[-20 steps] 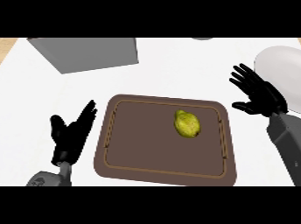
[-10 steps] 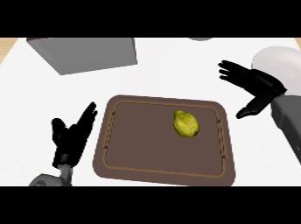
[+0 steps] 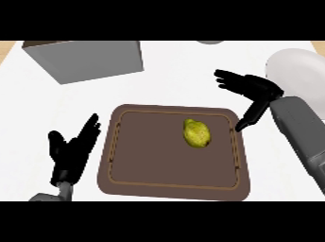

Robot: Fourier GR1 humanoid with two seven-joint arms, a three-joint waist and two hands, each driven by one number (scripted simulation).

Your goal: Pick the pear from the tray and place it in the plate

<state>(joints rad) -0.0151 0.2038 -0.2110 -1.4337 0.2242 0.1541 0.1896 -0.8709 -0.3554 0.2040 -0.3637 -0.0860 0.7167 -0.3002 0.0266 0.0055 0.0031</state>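
Note:
A yellow-green pear (image 3: 197,133) lies on the brown tray (image 3: 144,160), right of the tray's middle. My right hand (image 3: 252,89) hovers open above the tray's far right corner, fingers spread toward the left and thumb pointing down to the tray's right edge. It does not touch the pear. The white plate (image 3: 310,81) sits at the right, behind that hand. My left hand (image 3: 71,152) rests open just off the tray's left edge, fingers up.
A grey box (image 3: 85,59) stands at the back left of the white counter. A small grey round object (image 3: 210,42) shows at the far edge. The wooden counter rim shows at both upper corners.
My right hand has swung left from the plate toward the tray's far right corner and turned thumb-down. The pear, tray and left hand have not moved.

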